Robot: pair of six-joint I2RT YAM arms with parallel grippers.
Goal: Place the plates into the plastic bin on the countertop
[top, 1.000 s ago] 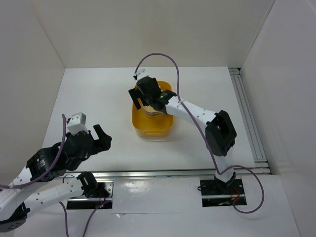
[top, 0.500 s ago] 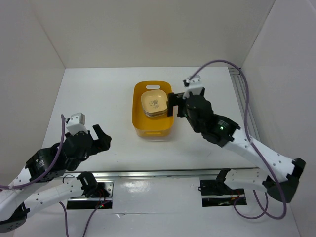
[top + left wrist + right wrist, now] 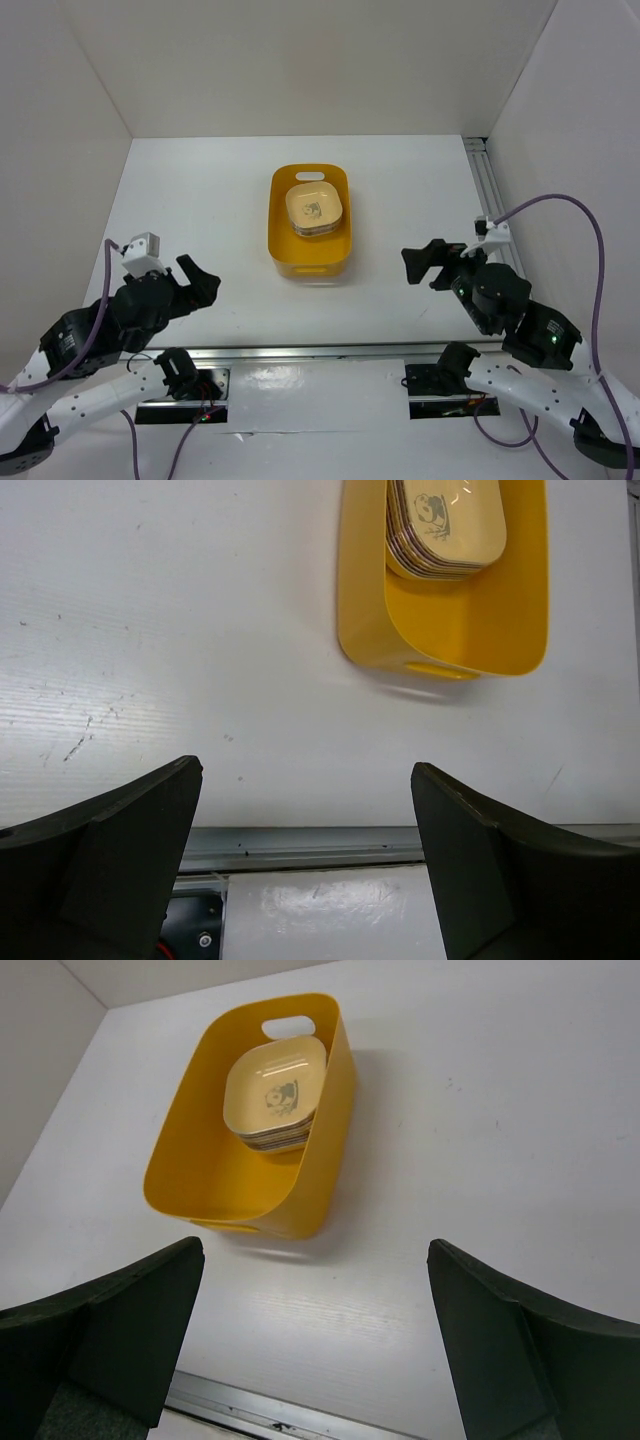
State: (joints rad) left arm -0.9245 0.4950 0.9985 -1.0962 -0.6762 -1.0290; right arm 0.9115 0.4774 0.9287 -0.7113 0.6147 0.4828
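Note:
The orange-yellow plastic bin (image 3: pixel 310 225) stands on the white countertop (image 3: pixel 200 200). A stack of plates (image 3: pixel 314 210) lies in its far half, a cream one with a dark centre print on top. The bin (image 3: pixel 445 590) and stack (image 3: pixel 445 525) show in the left wrist view, and the bin (image 3: pixel 250 1130) and stack (image 3: pixel 275 1095) in the right wrist view. My left gripper (image 3: pixel 203 277) is open and empty at the near left. My right gripper (image 3: pixel 423 262) is open and empty at the near right. Both are well clear of the bin.
White walls enclose the countertop on three sides. A metal rail (image 3: pixel 500 220) runs along the right edge and another (image 3: pixel 330 350) along the near edge by the arm bases.
My right arm has pulled back from the bin to the near right with its gripper open and empty. The stack of plates stays in the bin. My left gripper has shifted slightly.

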